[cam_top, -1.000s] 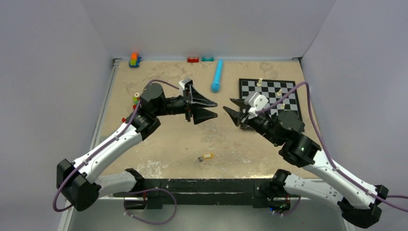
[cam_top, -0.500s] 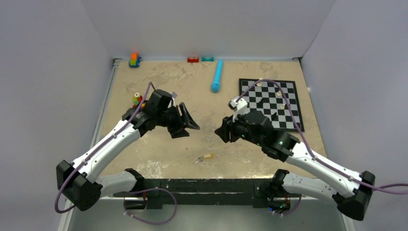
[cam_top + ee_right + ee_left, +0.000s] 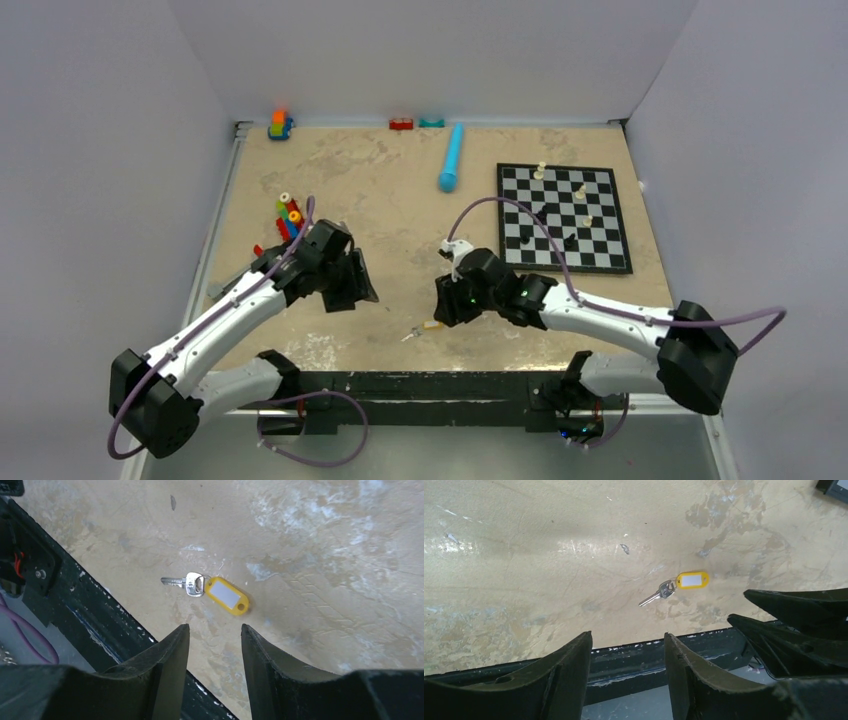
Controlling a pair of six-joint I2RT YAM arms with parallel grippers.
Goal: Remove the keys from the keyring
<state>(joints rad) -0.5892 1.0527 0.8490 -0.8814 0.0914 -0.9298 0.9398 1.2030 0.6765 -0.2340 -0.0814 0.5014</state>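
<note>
Two end effectors (image 3: 626,642) (image 3: 215,632), one yellow tag (image 3: 227,596), one chessboard (image 3: 563,215)

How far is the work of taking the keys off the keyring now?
Done: nothing; the keys lie on the table, joined to the yellow tag. In hand: nothing; left fingers and right fingers hang open, empty. Remaining: grasp and separate them.

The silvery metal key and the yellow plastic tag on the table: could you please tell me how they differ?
The silvery metal key is slim with a narrow blade; the yellow plastic tag is a broader rounded oblong. The key is bare metal; the tag has a white label panel. The key points towards the beige table's dark edge, the tag away from it. Both lie flat on the table, joined end to end.
</note>
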